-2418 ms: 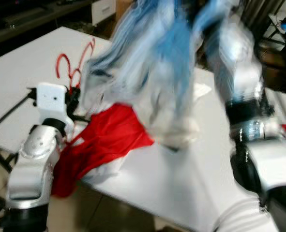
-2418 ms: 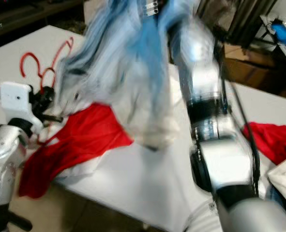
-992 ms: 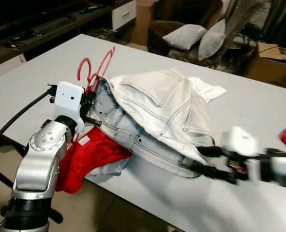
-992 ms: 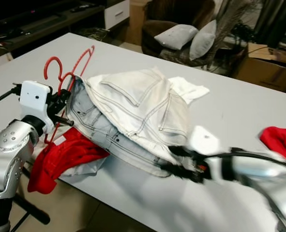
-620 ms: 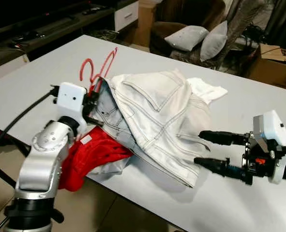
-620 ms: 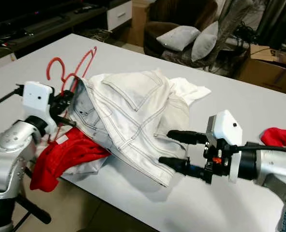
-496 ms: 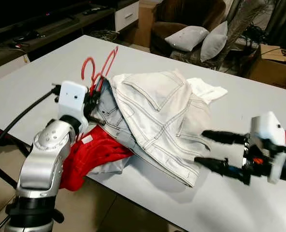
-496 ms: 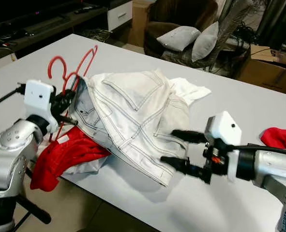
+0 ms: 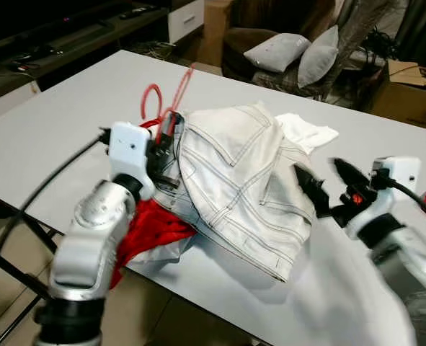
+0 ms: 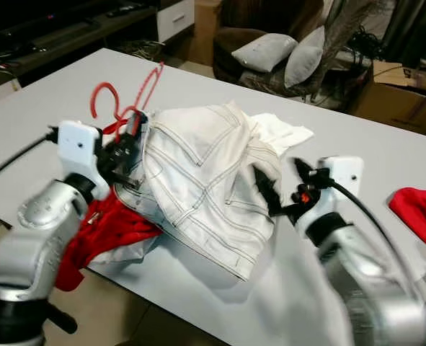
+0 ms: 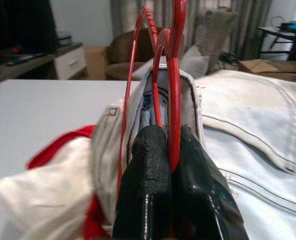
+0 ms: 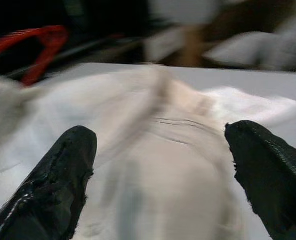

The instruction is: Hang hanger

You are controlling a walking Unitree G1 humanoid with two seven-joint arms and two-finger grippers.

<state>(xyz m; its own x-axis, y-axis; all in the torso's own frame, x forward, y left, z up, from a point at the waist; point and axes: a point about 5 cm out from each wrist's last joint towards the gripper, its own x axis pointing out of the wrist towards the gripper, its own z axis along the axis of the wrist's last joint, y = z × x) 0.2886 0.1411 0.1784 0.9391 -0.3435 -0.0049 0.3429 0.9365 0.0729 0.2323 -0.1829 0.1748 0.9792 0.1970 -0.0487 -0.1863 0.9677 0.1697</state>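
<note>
On table (image 9: pixel 47 137), head views: left gripper (image 9: pixel 168 137) pinches red hanger (image 9: pixel 171 97) at edge of pale jeans (image 9: pixel 234 180), hook upward for hanging. Right gripper (image 9: pixel 321 180) spread wide, empty, facing jeans (blurred). Left wrist: fingers (image 11: pixel 148 185) clamped on hanger wire. Right wrist: fingers (image 12: pixel 62 175) well apart over denim.

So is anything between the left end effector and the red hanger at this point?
No. The left end effector is shut directly on the red hanger, its wire pinched between the black fingers. The white jeans lie draped right behind the grip. The right end effector hovers open over the jeans' other side.
</note>
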